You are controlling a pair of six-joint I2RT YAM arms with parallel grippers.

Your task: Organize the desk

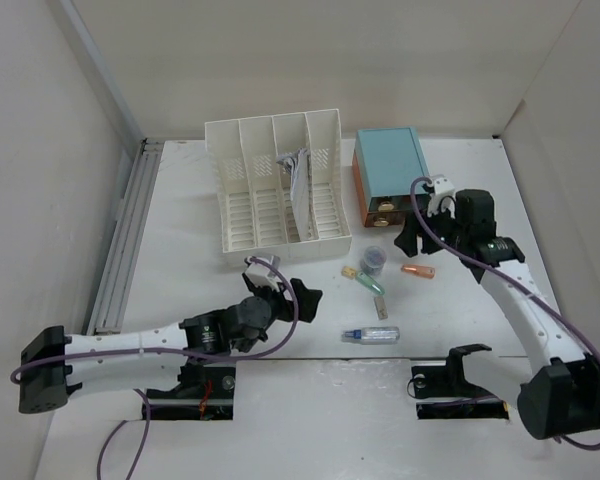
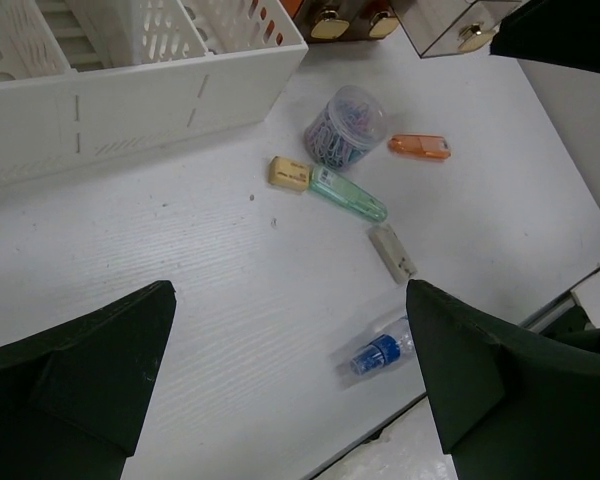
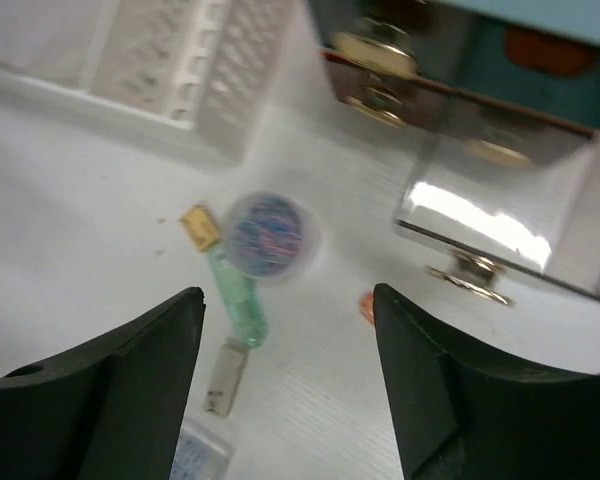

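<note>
Desk surface (image 1: 180, 270): matte white, flat, faint grain in the left wrist view. It fills the floor of the enclosure and carries everything.
File rack (image 1: 270, 190): white plastic, four compartments, slotted walls and floor. It stands at the back left of centre, with loose papers (image 1: 298, 170) in its right half.
Box (image 1: 390, 165): teal top, orange front, brass knobs, just right of the rack. One glossy drawer (image 3: 500, 235) is pulled out.
Left end effector (image 1: 283, 280): black fingers spread wide, gripping nothing, well above the surface in front of the rack.
Right end effector (image 1: 425, 215): also spread wide, gripping nothing, in front of the box by the drawer. Its wrist view is blurred.
Small items lie in a cluster between the arms:
- round clear jar (image 2: 345, 125) of coloured paper clips
- translucent green marker (image 2: 348, 194) beside a small tan block, touching the jar
- clear bottle (image 2: 380, 352) with blue cap, on its side; print too small to read
- translucent orange capsule (image 2: 420, 146)
- small beige stick (image 2: 391, 252)
</note>
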